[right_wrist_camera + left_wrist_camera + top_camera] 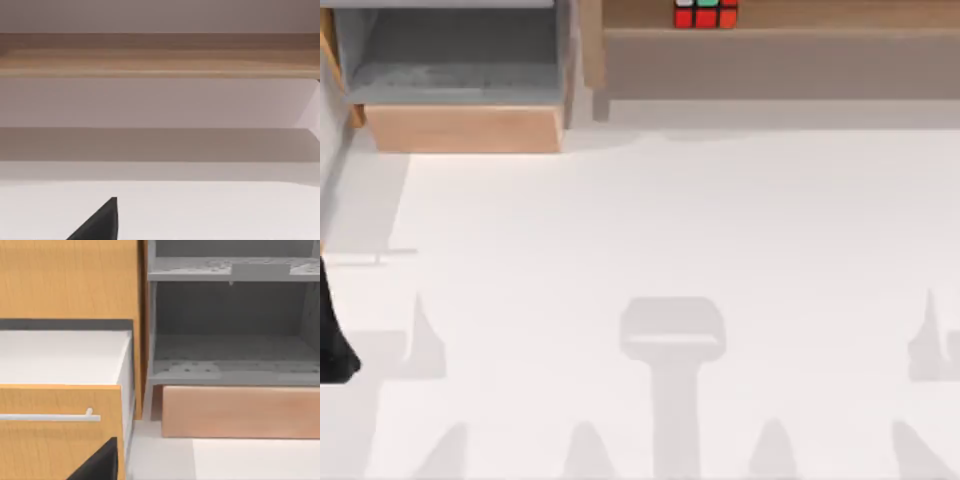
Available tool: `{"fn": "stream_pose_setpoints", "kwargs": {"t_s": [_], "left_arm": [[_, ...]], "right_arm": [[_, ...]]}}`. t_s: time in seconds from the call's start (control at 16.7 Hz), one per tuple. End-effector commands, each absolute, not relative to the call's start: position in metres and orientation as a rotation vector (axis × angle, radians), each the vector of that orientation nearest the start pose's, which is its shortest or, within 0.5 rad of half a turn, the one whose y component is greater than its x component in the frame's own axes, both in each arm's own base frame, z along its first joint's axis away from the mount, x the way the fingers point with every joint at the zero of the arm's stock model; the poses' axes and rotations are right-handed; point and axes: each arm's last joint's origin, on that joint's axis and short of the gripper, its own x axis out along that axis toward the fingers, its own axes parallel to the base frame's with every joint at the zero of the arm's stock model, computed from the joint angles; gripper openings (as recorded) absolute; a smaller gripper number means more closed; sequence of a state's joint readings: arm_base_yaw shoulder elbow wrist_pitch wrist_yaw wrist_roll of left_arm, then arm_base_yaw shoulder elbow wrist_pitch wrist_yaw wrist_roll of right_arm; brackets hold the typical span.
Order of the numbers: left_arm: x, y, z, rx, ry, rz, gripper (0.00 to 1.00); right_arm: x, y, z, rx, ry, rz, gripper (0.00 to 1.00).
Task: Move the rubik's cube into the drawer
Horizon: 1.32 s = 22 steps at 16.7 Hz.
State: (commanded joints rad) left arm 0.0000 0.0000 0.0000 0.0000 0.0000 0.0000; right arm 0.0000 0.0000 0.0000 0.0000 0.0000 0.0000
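- The rubik's cube (pixel 705 13) is seen on the long light-wood shelf (pixel 780 40) at the far edge of the surface (pixel 670 220), right of centre, untouched and well apart from both arms.
- The drawer (pixel 463 128) is seen at the far left of the top view, already pulled out, its white interior open from above; in the left wrist view its light wood front panel (pixel 240 411) is faced squarely.
- The step in hand is judged to be the very start: the cube has not yet been approached, and nothing has been grasped.
- Next, a reach to the shelf is called for, probably by the right arm, whose wrist view looks along the shelf.
- A dark part of the left arm (pixel 335 340) is seen at the left edge of the top view.
- How far either end effector is open cannot be told; a dark finger tip (pixel 97 222) is glimpsed in the right wrist view, holding nothing.
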Motion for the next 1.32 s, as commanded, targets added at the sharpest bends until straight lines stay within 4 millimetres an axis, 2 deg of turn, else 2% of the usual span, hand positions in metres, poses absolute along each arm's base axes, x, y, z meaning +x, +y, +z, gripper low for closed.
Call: {"fn": "stream_pose_setpoints", "kwargs": {"t_s": [0.18, 0.36, 0.6, 0.78, 0.9, 1.02, 1.14, 1.32], "left_arm": [[0.106, -0.002, 0.162, 0.002, -0.001, -0.002, 1.00], [0.108, -0.006, 0.183, 0.017, -0.018, -0.016, 1.00], [0.126, -0.019, 0.246, 0.024, -0.086, -0.036, 1.00], [0.166, -0.042, 0.302, -0.003, -0.139, -0.045, 1.00], [0.208, -0.070, 0.330, -0.029, -0.157, -0.044, 1.00], [0.257, -0.109, 0.340, -0.052, -0.157, -0.039, 1.00], [0.304, -0.156, 0.328, -0.063, -0.138, -0.035, 1.00], [0.352, -0.228, 0.279, -0.053, -0.089, -0.027, 1.00]], "right_arm": [[0.106, -0.001, 0.160, 0.000, 0.000, 0.000, 1.00], [0.106, -0.001, 0.160, 0.000, 0.000, 0.000, 1.00], [0.106, -0.001, 0.160, 0.000, 0.000, 0.000, 1.00], [0.106, -0.001, 0.160, 0.000, 0.000, 0.000, 1.00], [0.106, -0.001, 0.160, 0.000, 0.000, 0.000, 1.00], [0.106, -0.001, 0.160, 0.000, 0.000, 0.000, 1.00], [0.106, -0.001, 0.160, 0.000, 0.000, 0.000, 1.00], [0.106, -0.001, 0.160, 0.000, 0.000, 0.000, 1.00]]}}
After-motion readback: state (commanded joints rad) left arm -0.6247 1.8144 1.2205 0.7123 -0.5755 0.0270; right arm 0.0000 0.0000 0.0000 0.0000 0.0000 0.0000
